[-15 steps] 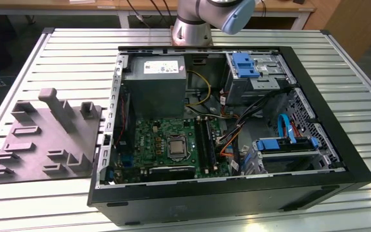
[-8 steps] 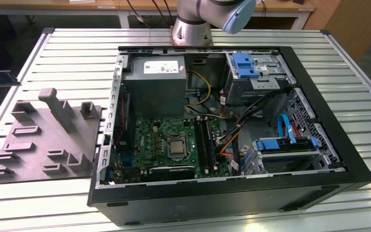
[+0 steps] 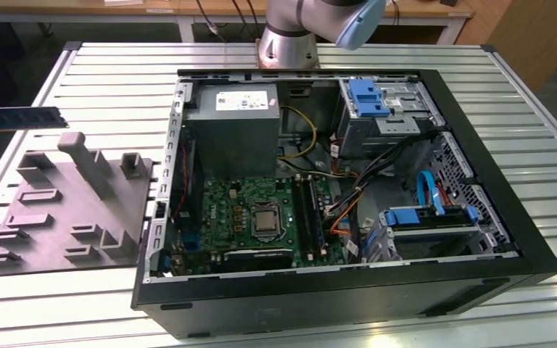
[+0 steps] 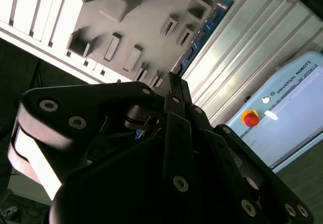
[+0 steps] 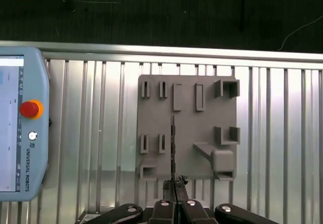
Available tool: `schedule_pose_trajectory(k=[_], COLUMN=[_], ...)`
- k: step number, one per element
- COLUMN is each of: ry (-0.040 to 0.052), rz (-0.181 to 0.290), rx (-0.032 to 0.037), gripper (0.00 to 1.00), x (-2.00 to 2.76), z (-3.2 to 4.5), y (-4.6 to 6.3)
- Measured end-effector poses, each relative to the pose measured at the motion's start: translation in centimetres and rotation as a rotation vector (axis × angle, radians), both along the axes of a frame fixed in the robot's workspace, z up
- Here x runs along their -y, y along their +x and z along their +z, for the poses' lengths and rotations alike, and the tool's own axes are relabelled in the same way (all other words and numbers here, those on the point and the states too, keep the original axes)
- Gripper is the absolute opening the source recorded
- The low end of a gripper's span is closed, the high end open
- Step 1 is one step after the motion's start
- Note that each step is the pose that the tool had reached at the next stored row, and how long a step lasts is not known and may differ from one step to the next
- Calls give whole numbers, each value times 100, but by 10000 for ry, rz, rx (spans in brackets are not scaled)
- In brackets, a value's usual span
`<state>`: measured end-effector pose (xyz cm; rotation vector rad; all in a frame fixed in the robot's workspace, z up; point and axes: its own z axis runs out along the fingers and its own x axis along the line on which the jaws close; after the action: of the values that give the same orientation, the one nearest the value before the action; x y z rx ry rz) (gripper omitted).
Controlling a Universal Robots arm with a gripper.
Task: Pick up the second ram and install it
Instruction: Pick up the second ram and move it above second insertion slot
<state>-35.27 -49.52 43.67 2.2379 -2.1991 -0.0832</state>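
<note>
Slatted metal table (image 3: pixel 510 94) carries an open computer case (image 3: pixel 356 290) just beside the grey tray (image 3: pixel 124 210). Over the tray's upright blocks, the gripper (image 5: pixel 175 184) pinches the second ram (image 3: pixel 17 117) around its middle. A teach pendant (image 5: pixel 20 123) lies near the tray.

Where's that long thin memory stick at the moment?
The second ram is clamped in the tool, up in the air over the grey tray, at the exterior view's far left, outside the open computer case.

Robotics lab: slotted alu bench (image 3: pixel 124 72), open PC case (image 3: pixel 356 304), teach pendant (image 5: pixel 35 82).
</note>
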Motion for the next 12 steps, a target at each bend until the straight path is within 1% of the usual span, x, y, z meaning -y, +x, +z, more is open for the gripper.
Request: schedule_pose_trajectory(k=[6,12], ry=[1,1], rz=[0,-1], rx=[-20,-25], gripper=[11,11], x=[0,0], z=[-3,-4], y=[235,408])
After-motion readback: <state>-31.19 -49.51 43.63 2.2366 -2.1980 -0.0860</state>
